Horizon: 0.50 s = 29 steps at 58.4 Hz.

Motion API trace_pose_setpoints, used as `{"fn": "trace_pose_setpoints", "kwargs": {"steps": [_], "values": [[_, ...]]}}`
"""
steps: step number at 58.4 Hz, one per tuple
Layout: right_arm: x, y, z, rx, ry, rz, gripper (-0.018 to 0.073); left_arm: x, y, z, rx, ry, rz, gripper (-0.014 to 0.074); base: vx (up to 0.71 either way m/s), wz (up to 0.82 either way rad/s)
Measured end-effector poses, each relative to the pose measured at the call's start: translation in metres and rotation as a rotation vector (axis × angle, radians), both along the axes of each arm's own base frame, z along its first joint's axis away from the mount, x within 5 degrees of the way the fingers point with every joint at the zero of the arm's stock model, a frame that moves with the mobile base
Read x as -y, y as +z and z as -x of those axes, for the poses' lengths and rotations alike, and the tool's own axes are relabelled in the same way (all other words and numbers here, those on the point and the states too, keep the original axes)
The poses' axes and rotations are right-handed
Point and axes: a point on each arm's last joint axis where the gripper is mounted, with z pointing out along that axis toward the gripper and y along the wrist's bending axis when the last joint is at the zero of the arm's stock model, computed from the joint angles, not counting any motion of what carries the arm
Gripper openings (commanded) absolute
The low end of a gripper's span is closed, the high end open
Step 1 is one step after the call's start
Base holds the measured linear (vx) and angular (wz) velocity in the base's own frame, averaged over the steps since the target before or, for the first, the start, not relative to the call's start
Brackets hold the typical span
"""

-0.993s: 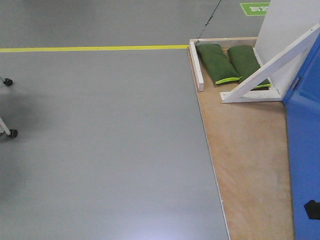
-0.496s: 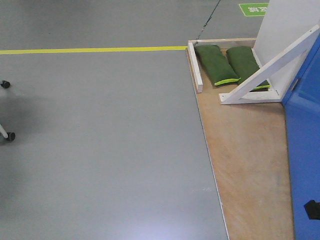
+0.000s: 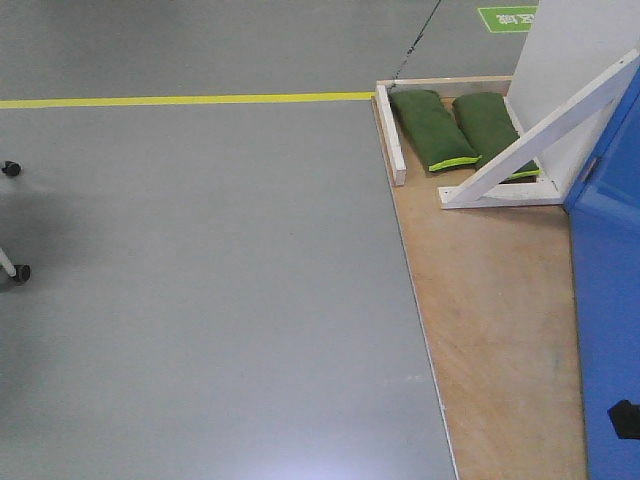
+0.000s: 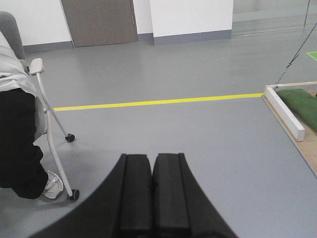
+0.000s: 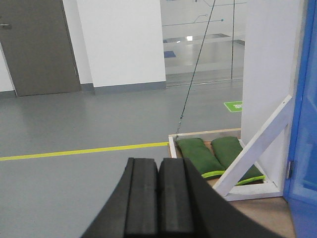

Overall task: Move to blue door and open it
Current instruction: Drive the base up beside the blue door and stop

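— Grey floor [image 3: 200,300] all around us, then a plywood platform [image 3: 490,320] just left of the blue door [image 3: 610,330]. How do we stand?

— The door stands off to our right, its face running away from us. Our right gripper [image 5: 158,168] is nearer it than our left gripper [image 4: 152,163]. Both have their pads pressed together, holding nothing. We judge we must turn right.

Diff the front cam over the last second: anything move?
Everything slid slightly left in frame between the two earlier pictures: sandbags, yellow line, chair casters. So the camera probably swung slightly right, toward the blue door. Over the last half second, nothing visibly changed.
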Motion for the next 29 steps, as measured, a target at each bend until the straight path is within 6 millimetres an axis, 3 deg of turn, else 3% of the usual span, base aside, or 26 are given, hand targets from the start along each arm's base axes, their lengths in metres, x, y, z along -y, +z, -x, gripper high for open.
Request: {"fn": "trace_pose_setpoints", "kwargs": {"steps": [22,29], "values": [[0.003,0.0,0.0,-0.014,-0.047,-0.014,0.0002,0.0,0.0,0.0,0.0,0.0,0.0,0.007,0.0,0.0],[0.007,0.018,-0.002,-0.021,-0.146,-0.131,0.0002,0.0,0.0,0.0,0.0,0.0,0.0,0.007,0.0,0.0]]}}
